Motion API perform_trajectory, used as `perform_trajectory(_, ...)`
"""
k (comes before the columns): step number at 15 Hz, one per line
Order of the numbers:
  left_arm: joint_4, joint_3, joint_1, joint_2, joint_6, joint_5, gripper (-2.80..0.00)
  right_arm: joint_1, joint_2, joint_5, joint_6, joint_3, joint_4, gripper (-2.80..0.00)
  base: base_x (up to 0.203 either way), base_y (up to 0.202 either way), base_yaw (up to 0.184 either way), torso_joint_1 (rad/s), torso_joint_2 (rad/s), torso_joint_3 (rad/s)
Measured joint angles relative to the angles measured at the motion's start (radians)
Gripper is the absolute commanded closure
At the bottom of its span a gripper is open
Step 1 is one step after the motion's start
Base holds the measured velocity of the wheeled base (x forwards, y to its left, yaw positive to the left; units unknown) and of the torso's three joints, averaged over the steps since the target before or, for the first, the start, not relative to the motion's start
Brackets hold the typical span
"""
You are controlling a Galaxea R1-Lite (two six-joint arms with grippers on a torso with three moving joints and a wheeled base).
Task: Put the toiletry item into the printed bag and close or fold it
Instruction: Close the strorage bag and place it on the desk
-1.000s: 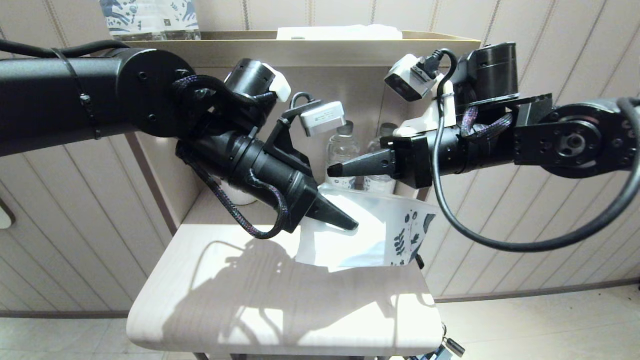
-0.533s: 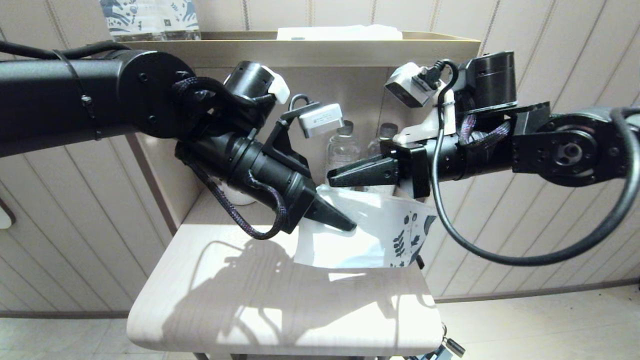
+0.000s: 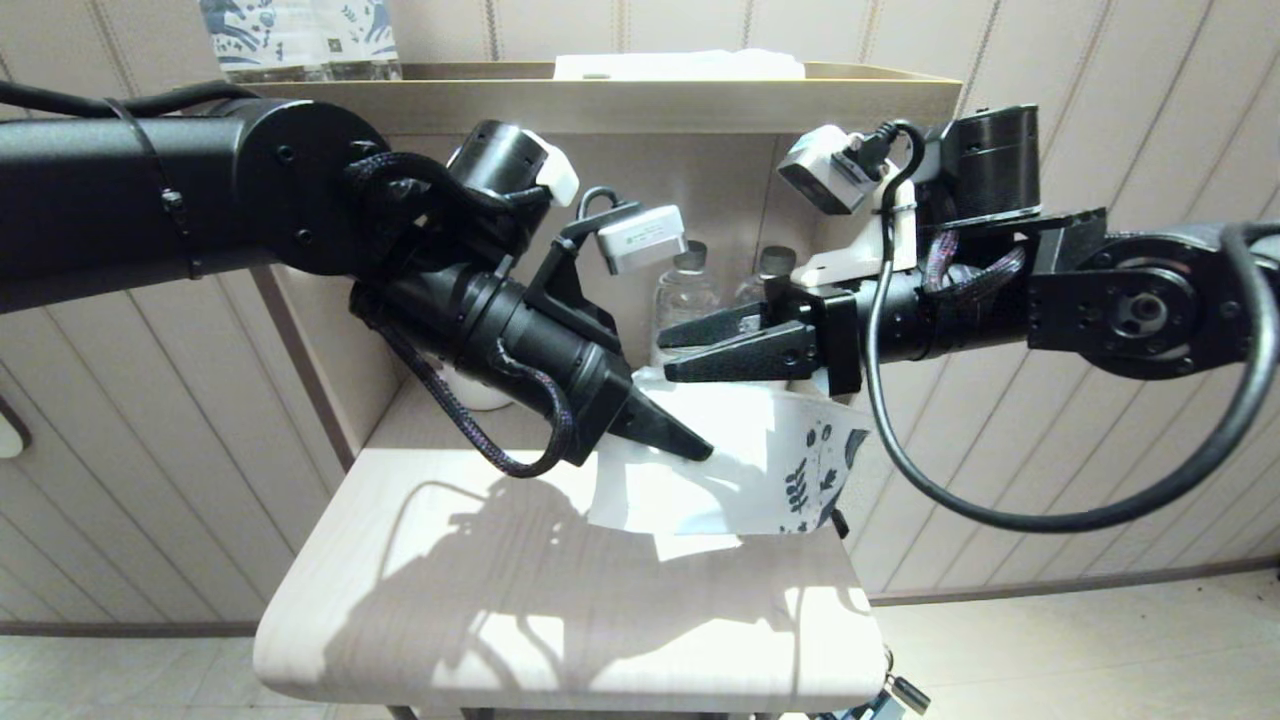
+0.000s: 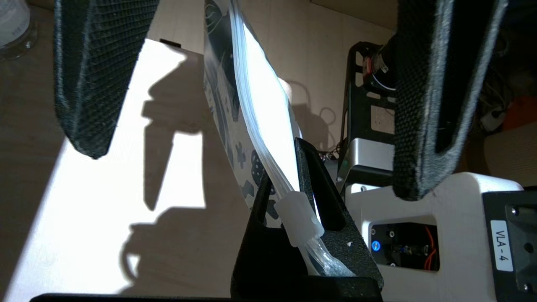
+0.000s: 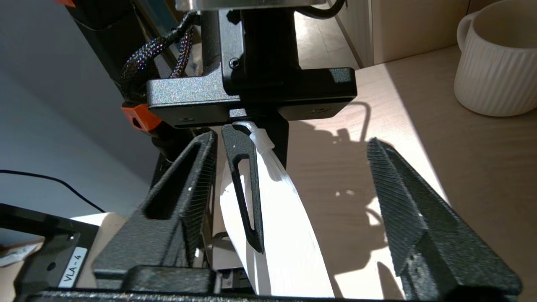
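The table (image 3: 420,560) carries the printed bag (image 3: 740,470), which is held upright above its far right part. The left gripper (image 3: 690,445) is clamped on the bag's top edge at the white zip slider (image 4: 300,220). The right gripper (image 3: 690,352) hovers just above the bag's upper edge, fingers apart and holding nothing. The toothbrush is not visible; whether it lies inside the bag cannot be told. Judgement: the closing step is in hand. The next move calls for the right gripper to take the zip edge and draw against the left's hold.
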Motion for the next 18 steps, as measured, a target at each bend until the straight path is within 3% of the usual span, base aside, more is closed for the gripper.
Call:
perform_trajectory(12,-0.003,-0.001,-0.002,-0.010,-0.040,-0.003,0.00,0.008,-0.028,-0.002,0.013,0.028,-0.012,-2.80,0.000,0.000,0.000,0.000,0.00,0.000)
perform_trajectory(18,-0.014,-0.002,-0.039,-0.029,-0.073,-0.003,0.00,0.009,-0.071,-0.006,-0.033,0.063,-0.011,-2.80,0.000,0.000,0.000,0.000,0.00,0.000)
